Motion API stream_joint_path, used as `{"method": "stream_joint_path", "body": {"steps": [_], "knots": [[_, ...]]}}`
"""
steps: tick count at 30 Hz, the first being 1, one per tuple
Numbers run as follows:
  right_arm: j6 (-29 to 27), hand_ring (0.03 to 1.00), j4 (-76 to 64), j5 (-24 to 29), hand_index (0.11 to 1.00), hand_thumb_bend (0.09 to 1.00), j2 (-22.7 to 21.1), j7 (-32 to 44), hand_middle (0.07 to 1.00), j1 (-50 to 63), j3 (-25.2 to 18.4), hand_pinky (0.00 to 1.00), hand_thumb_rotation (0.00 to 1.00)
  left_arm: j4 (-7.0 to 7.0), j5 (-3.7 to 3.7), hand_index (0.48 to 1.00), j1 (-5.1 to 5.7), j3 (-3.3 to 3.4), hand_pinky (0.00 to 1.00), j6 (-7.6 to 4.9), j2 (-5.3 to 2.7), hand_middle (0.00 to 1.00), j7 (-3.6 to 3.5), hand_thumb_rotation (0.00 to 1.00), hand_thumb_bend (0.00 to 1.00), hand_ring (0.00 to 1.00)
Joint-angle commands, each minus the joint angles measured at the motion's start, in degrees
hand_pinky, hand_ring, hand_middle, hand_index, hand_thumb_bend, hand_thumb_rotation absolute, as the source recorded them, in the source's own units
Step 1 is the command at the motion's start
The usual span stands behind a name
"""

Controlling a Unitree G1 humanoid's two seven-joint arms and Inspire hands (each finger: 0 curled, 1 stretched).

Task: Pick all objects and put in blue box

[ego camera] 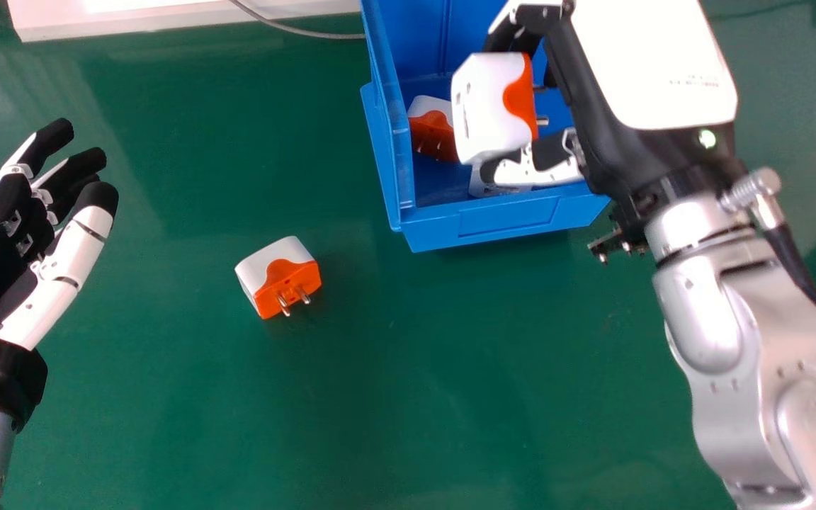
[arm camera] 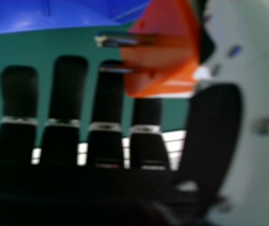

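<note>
As the right hand [ego camera: 635, 78] slants over the box [ego camera: 507, 218], it pinches a plug [ego camera: 486, 106].

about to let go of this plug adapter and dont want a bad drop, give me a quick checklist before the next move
1. Held adapter gripped by right hand: ok, between thumb and fingers.
2. Held adapter lined up with blue box: ok in the head view, its outline falls inside the box's.
3. Drop height above the box floor: cannot tell.
4. Box floor bare for landing: not ok, an orange and white adapter lies there.
5. Left hand away from box: ok.
6. Table adapter boxed: not ok.
</note>
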Motion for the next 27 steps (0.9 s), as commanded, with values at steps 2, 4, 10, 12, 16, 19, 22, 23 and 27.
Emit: {"method": "stream_joint_path", "body": {"steps": [2,4,10,12,16,19,22,23,27], "knots": [[0.4,0.43,3.9,-0.2,0.515,0.492,-0.9,-0.7,0.537,-5.3,-0.1,0.33,0.0,-1.18,-0.28,0.899,0.84,0.32,0.81,-1.4,-0.17,0.86,-0.01,0.45,0.4,0.89],[0.6,0.43,5.8,0.0,0.513,0.493,-1.1,-0.7,0.536,-6.9,0.1,0.33,0.0,-1.27,-0.33,0.9,1.14,0.37,0.81,-1.52,-0.24,0.86,-0.07,0.46,0.41,0.89],[0.5,0.432,13.4,-0.2,0.509,0.493,-2.4,-1.4,0.535,-12.7,1.2,0.34,0.0,-2.13,-0.78,0.901,2.78,0.56,0.82,-1.86,-0.68,0.86,-0.31,0.46,0.42,0.89],[0.1,0.432,16.2,-0.2,0.508,0.494,-3.0,-1.9,0.534,-14.7,1.8,0.34,0.0,-2.81,-0.79,0.901,3.39,0.48,0.82,-1.67,-0.81,0.86,-0.26,0.46,0.42,0.89],[-0.2,0.432,20.1,0.2,0.507,0.494,-3.7,-2.6,0.533,-17.3,3.0,0.34,0.0,-3.82,-0.72,0.902,4.3,0.37,0.82,-1.45,-0.96,0.86,-0.11,0.46,0.42,0.89],[0.2,0.433,24.8,-0.3,0.509,0.494,-3.8,-2.7,0.533,-20.4,4.4,0.33,0.0,-4.95,-0.83,0.902,5.39,0.49,0.82,-1.29,-1.15,0.86,-0.04,0.47,0.43,0.89],[0.3,0.436,30.2,-0.6,0.508,0.494,-3.6,-3.8,0.532,-23.9,6.0,0.33,0.0,-5.53,-0.99,0.903,5.97,0.49,0.82,-1.15,-1.49,0.86,0.16,0.47,0.43,0.89],[0.2,0.436,32.4,-0.7,0.508,0.494,-3.5,-4.5,0.532,-25.2,6.6,0.33,0.0,-5.73,-1.0,0.903,6.21,0.45,0.82,-1.18,-1.69,0.86,0.23,0.47,0.43,0.89],[-0.5,0.438,40.7,-0.5,0.507,0.494,-3.5,-7.4,0.531,-29.7,8.9,0.33,0.0,-6.72,-0.92,0.903,7.08,0.19,0.82,-1.26,-2.61,0.86,0.42,0.47,0.43,0.89]]}}
